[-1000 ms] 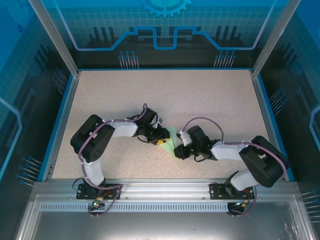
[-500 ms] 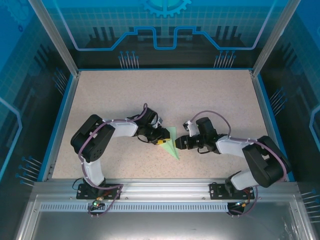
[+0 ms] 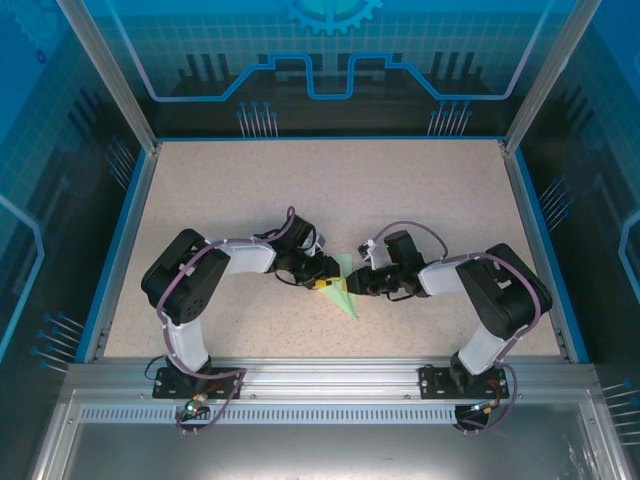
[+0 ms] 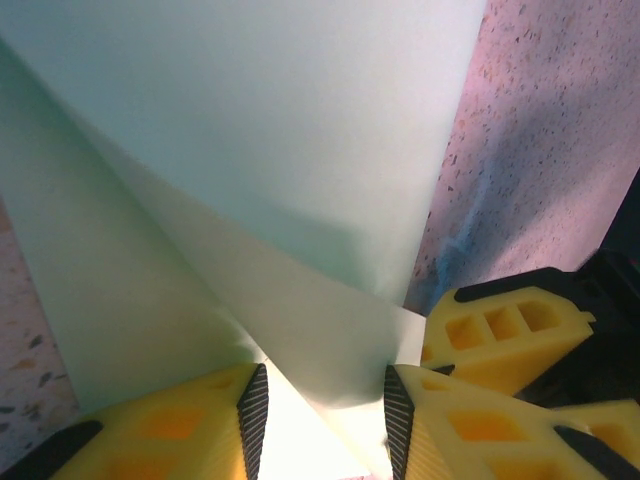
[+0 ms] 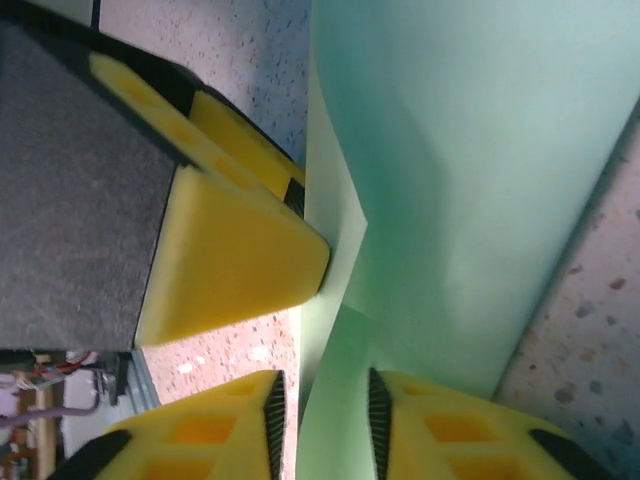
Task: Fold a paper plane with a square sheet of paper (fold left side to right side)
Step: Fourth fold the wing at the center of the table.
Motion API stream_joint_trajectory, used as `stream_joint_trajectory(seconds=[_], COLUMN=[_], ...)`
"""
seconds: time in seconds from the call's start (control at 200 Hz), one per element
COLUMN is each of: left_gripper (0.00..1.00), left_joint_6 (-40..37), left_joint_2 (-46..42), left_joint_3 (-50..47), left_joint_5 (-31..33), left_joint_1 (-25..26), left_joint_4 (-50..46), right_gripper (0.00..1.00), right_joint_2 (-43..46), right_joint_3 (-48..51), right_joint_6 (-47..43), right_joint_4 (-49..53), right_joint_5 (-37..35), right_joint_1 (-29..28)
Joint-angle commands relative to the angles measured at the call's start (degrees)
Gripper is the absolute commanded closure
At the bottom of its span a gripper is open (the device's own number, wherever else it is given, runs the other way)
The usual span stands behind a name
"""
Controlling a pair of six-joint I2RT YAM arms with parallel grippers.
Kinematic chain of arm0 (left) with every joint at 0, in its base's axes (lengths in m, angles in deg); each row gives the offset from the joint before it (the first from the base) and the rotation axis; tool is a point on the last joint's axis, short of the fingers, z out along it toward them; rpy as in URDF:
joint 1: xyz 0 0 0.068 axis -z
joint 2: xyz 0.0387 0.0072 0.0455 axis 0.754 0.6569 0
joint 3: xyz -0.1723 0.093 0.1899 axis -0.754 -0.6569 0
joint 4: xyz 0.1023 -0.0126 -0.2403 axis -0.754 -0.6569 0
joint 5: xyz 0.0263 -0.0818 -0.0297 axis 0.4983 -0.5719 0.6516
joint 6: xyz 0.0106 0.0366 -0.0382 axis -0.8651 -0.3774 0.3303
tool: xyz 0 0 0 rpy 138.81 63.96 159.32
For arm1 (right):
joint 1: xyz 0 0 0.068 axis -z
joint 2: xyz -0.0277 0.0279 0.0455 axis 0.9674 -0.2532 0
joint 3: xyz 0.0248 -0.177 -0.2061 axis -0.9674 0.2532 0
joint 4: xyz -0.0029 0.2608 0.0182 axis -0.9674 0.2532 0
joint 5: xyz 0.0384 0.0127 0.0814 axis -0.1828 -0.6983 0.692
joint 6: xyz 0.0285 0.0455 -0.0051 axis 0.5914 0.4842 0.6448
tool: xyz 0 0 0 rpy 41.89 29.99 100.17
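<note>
My left hand [image 3: 322,283] part open over thin pale mint-green creased pointed paper sheet [image 3: 348,303], lying mid speckled beige bench [image 3: 400,190]. My right hand [image 3: 358,285] is closing at same sheet's opposite edge, fingers still apart.

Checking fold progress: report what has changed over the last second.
The right gripper moved off the near end of the folded green paper, swung out to its right, then came back and began closing at its right edge. The left gripper stayed still, part open, at the paper; the paper barely moved.
</note>
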Motion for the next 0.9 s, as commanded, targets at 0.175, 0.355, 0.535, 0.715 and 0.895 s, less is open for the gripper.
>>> stream_joint_trajectory(seconds=[0.175, 0.355, 0.535, 0.715, 0.895], left_gripper=[0.61, 0.60, 0.60, 0.59, 0.59], left_joint_6=[-1.66, -1.88, -1.94, -1.94, -2.02], left_joint_2=[-0.08, -0.59, -0.72, -0.79, -0.72], left_joint_3=[0.25, 0.01, -0.06, -0.10, -0.15], left_joint_5=[0.52, 0.86, 0.95, 0.95, 0.86], left_joint_1=[0.32, 0.25, 0.32, 0.27, 0.30], left_joint_4=[-1.91, -2.18, -2.26, -2.33, -2.44], right_gripper=[1.00, 1.00, 1.00, 1.00, 1.00], right_joint_2=[0.28, 2.03, 3.48, 3.31, 2.70], right_joint_3=[-0.76, 0.43, 1.27, 0.57, 0.48], right_joint_6=[-1.65, -2.58, -2.81, -4.00, -4.20], right_joint_4=[2.61, 6.02, 7.04, 9.26, 9.73], right_joint_5=[-1.33, -3.87, -5.29, -6.41, -6.99], right_joint_1=[0.42, 0.79, 1.30, 1.39, 1.39])
